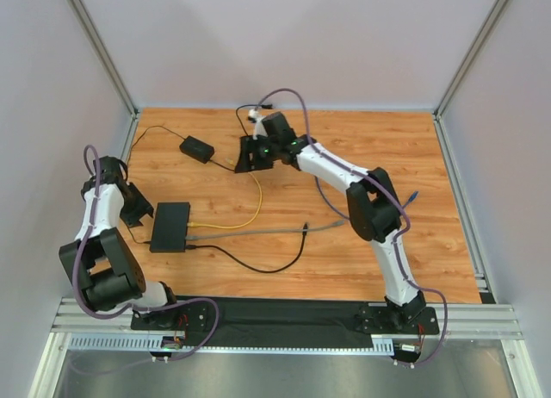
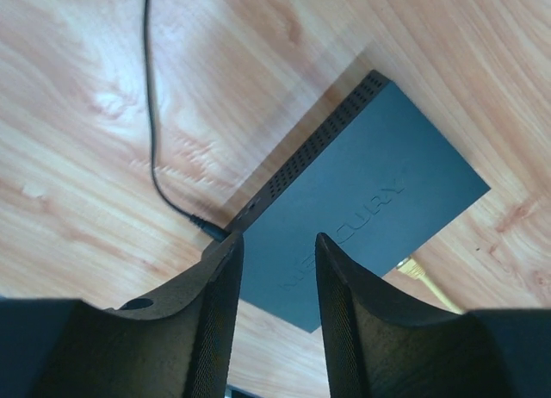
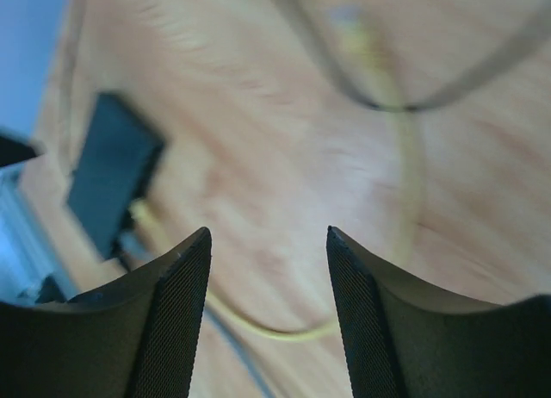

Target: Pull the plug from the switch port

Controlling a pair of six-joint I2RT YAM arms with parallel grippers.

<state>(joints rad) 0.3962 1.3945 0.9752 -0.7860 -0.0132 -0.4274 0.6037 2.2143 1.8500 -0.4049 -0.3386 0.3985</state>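
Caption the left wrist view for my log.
Left gripper, jaws open, hovers over the black switch; a black cable meets its vented side.

One switch, one power brick, two arms

Overhead and both wrist views share the switch.

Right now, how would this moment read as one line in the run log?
left gripper: open, empty, close to switch | right gripper: open, empty, above table | yellow cable: at switch's edge
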